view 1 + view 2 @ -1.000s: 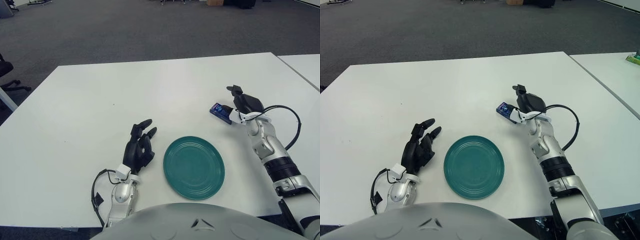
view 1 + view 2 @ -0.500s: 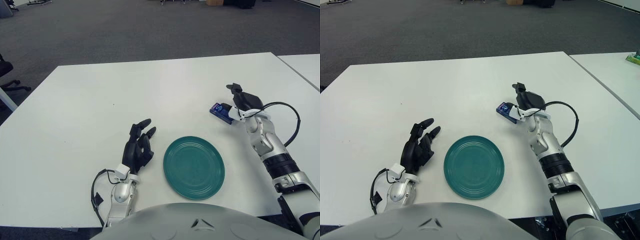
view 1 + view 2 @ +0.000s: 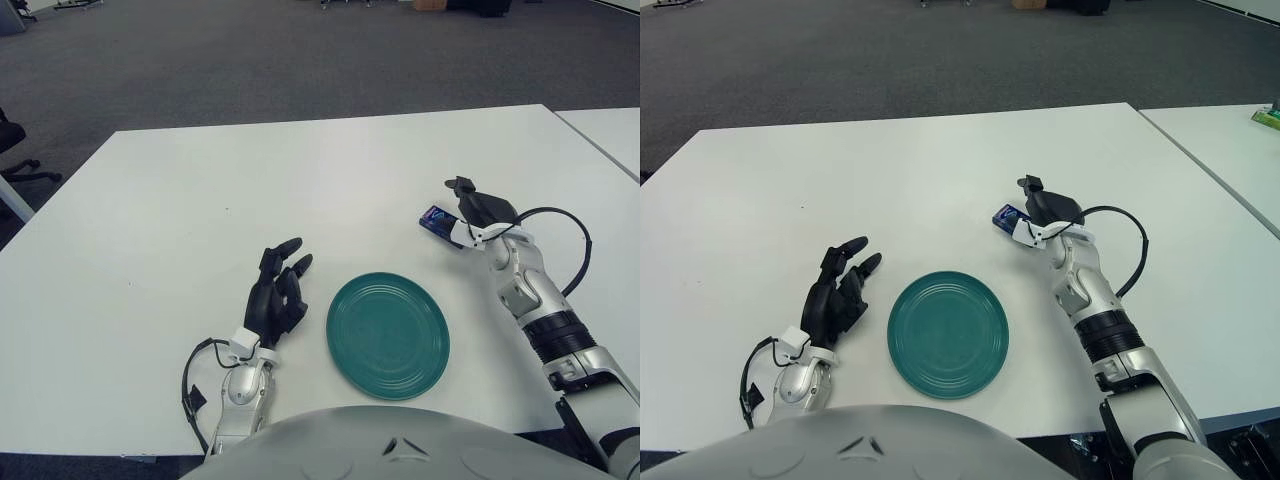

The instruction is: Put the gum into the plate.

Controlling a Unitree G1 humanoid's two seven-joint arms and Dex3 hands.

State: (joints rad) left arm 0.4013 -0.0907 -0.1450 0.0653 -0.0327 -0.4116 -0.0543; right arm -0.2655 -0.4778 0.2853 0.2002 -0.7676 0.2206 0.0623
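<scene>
One blue gum pack [image 3: 437,222] lies on the white table [image 3: 200,200], beyond the single teal plate [image 3: 388,334] and apart from it; its label is too small to read. The right hand [image 3: 476,210] sits against the pack's right end, fingers open. The left hand [image 3: 278,296] shows just left of the plate, fingers loosely spread, holding nothing.

R hand [image 3: 470,208] on gum [image 3: 438,222], beyond plate [image 3: 388,335]; L hand [image 3: 277,296] beside plate.
</scene>
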